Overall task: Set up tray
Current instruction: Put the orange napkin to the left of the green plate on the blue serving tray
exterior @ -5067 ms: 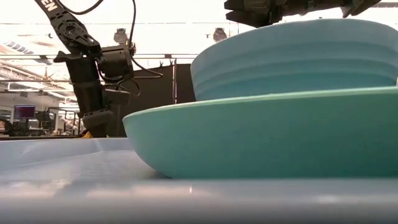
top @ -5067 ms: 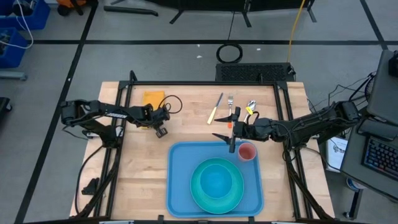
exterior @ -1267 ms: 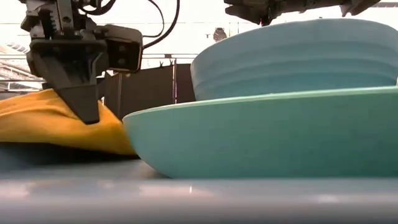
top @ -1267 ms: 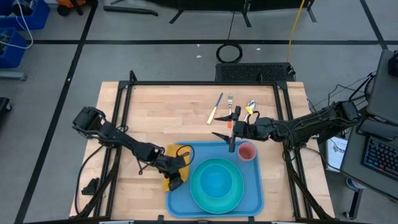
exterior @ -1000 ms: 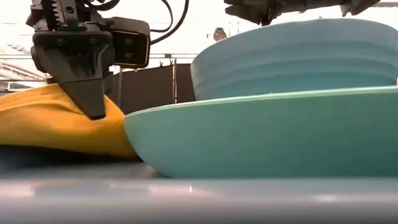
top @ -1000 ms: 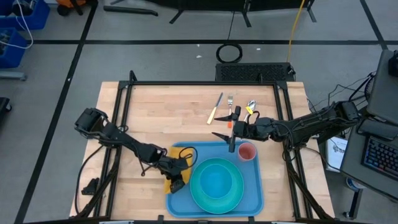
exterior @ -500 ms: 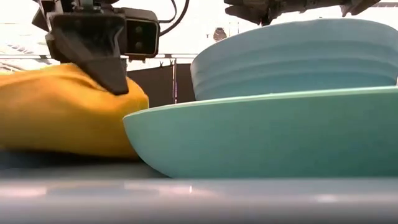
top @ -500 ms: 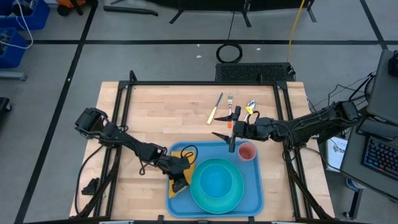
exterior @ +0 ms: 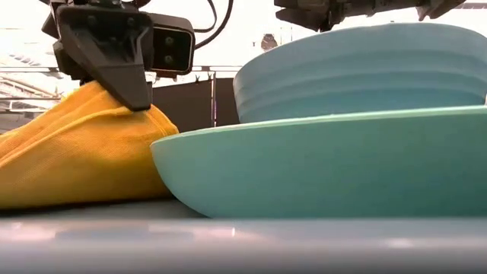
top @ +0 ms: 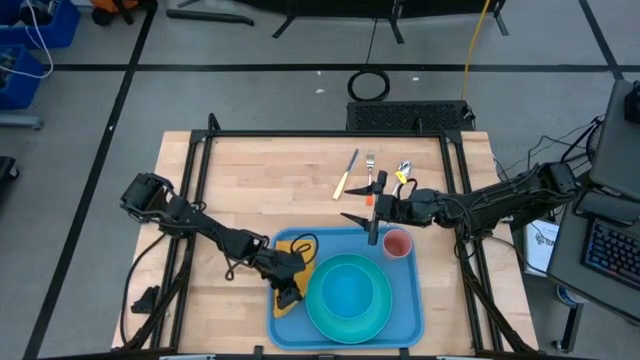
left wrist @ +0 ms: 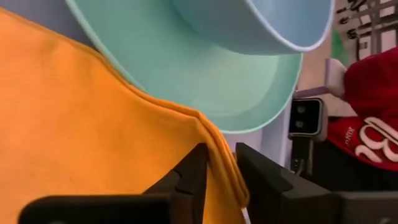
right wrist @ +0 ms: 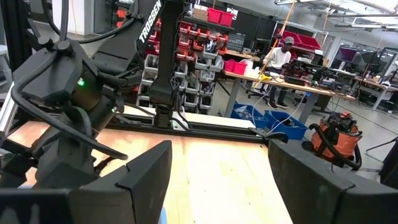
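Left end effector [top: 287, 293] low, fingers narrowly parted, right end effector [top: 372, 232] spread wide.

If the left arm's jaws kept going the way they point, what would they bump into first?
The orange napkin: the left gripper is already at a fold of it. Beyond lies the turquoise plate, though depth is hard to judge.

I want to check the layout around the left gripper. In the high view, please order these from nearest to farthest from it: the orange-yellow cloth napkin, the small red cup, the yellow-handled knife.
1. Orange-yellow cloth napkin: under the left gripper, on the tray's left side.
2. Small red cup: tray's far right corner.
3. Yellow-handled knife: on the bare wood beyond the large blue plastic tray.
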